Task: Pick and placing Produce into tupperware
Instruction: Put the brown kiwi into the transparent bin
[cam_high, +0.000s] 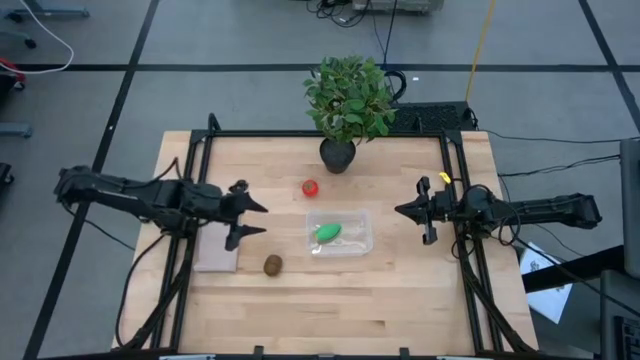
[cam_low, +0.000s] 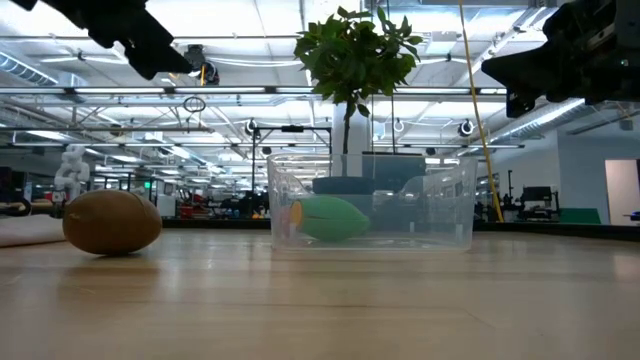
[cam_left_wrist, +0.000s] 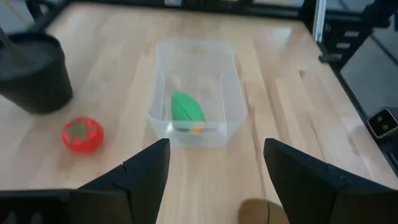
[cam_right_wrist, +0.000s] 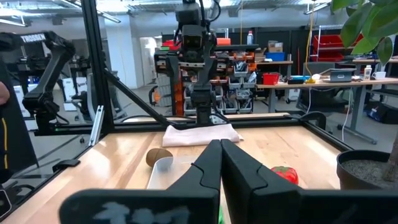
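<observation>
The clear tupperware (cam_high: 341, 233) stands mid-table with the bright green produce (cam_high: 328, 233) lying on its floor, also plain in the left wrist view (cam_left_wrist: 186, 109). The brown kiwi (cam_high: 272, 264) rests on the wood near the container's near-left corner. The red tomato (cam_high: 310, 187) sits on the wood toward the far side. My left gripper (cam_high: 256, 219) hovers open, left of the container and above the table. My right gripper (cam_high: 400, 210) hangs shut to the container's right, holding nothing.
A potted plant (cam_high: 345, 100) stands in a dark pot (cam_high: 338, 155) at the far edge, just beyond the tomato. A flat pale slab (cam_high: 217, 250) lies under the left arm. Black frame rails (cam_high: 452, 180) run along the table's sides. Bare wood stretches along the near edge.
</observation>
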